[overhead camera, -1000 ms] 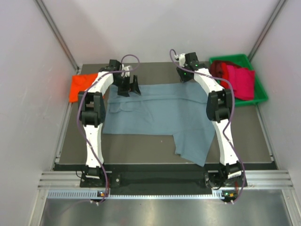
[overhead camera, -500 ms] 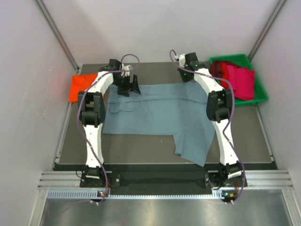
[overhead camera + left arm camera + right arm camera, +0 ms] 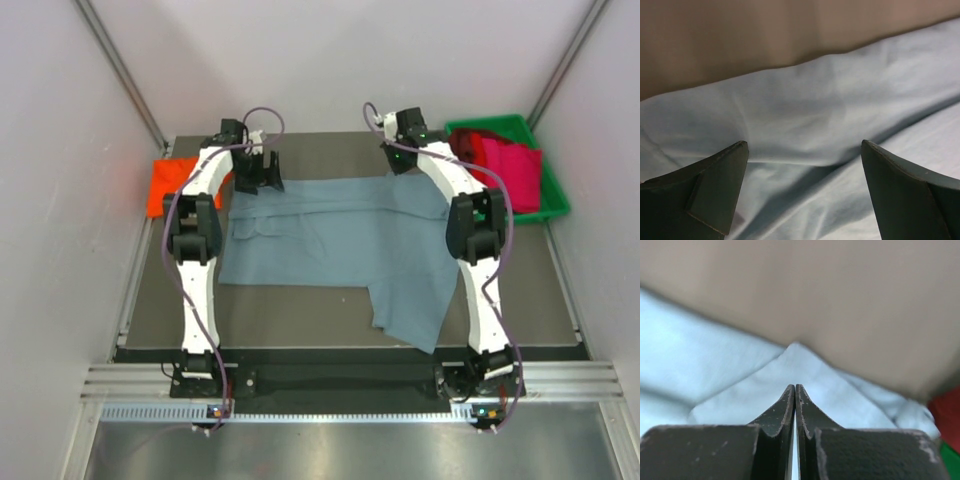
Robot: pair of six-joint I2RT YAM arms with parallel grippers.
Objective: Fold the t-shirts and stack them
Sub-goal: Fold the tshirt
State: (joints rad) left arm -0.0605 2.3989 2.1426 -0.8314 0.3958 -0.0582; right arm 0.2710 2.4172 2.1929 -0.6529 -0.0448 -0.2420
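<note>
right hand point(image 3: 795, 388) shut at the far corner of the blue-grey t-shirt point(image 3: 330, 240), left hand point(image 3: 802, 146) wide open; so thin a pinch may slip

T-shirts point(image 3: 330, 240) and bin point(image 3: 556, 203) on table point(image 3: 300, 306)
</note>
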